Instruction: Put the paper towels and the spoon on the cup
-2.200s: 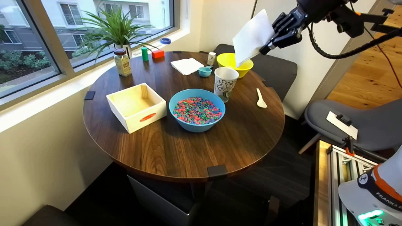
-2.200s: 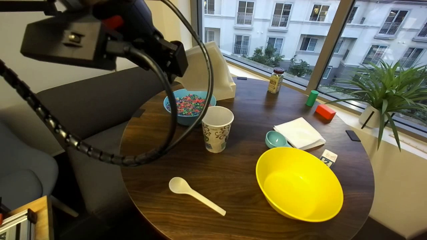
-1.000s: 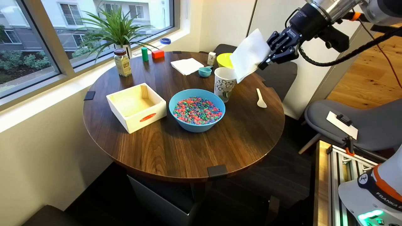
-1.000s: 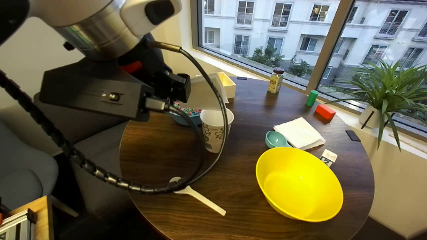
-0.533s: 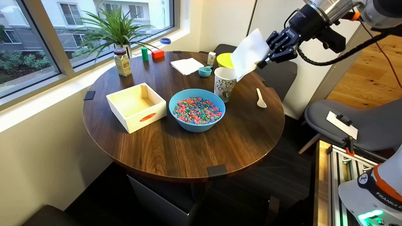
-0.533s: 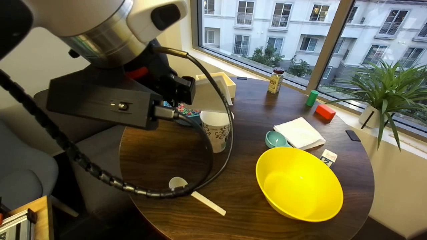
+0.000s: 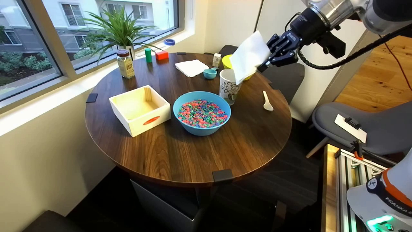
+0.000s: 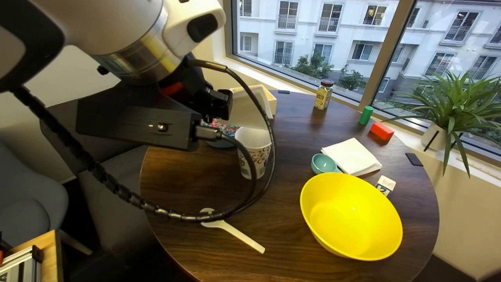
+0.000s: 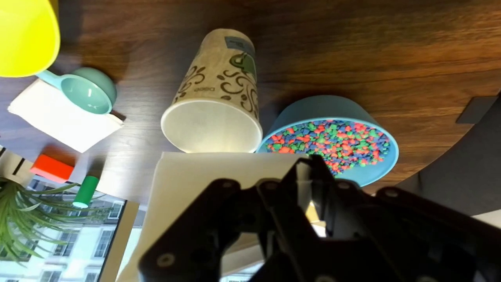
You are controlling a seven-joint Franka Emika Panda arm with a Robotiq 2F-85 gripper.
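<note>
Clamping a tilted paper towel, the gripper holds it right by the patterned paper cup, contact unclear; the cream spoon lies lower, on the wooden table, apart from both.

Spoon partly behind cable

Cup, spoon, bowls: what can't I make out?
Cup: rim partly hidden by paper towel, in an exterior view; contact between them unclear.
Spoon: head partly hidden by cable, in an exterior view.
Blue bowl: far side hidden by gripper and paper towel, in an exterior view.
Yellow bowl: cut off by top and left edges, wrist view.
</note>
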